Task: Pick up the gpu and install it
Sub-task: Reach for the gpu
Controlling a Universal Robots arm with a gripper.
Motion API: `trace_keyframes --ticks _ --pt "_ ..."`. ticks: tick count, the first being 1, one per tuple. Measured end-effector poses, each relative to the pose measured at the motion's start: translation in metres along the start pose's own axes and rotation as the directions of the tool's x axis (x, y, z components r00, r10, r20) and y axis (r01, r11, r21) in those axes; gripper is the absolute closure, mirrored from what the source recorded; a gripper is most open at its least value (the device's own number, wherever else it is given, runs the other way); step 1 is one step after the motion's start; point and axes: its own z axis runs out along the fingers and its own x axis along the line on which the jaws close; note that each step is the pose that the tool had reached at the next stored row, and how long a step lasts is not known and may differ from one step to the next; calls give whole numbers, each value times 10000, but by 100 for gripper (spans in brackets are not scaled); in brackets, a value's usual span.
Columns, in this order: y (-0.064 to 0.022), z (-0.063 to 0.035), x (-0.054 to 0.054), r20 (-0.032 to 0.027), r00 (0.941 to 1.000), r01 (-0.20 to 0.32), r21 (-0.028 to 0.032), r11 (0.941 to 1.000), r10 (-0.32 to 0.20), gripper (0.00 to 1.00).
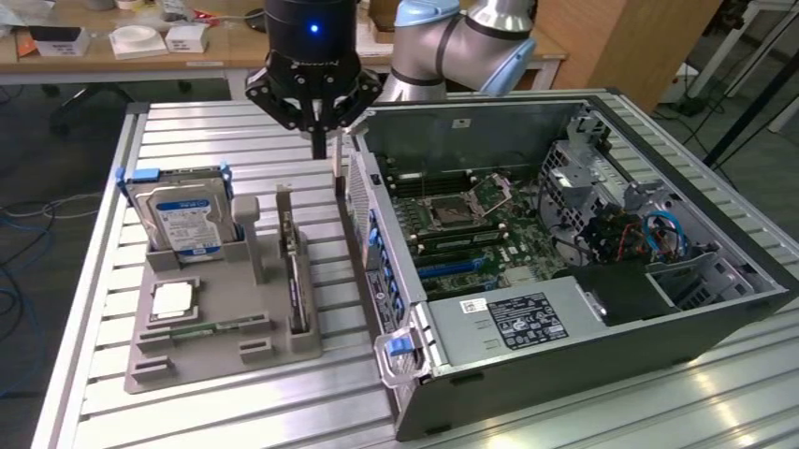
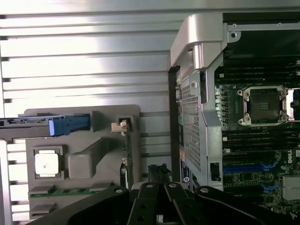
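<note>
One card is what we're caring about here: the thin green gpu with its silver end bracket (image 1: 291,267) is standing on its long edge in a slot of the grey moulded parts tray (image 1: 200,360). We're guessing that's to leave its top edge free for a pinch. Its long axis is running alongside the open black computer case (image 1: 600,309), bracket end pointing toward the arm. We're seeing the black gripper (image 1: 320,148) hanging higher up near that end, jaws pressed together on nothing.
</note>
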Motion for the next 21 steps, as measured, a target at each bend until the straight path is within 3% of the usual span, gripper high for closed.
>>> trace_keyframes --ticks 21 --pt "-27 34 334 -1 10000 18 -1 10000 -18 89"
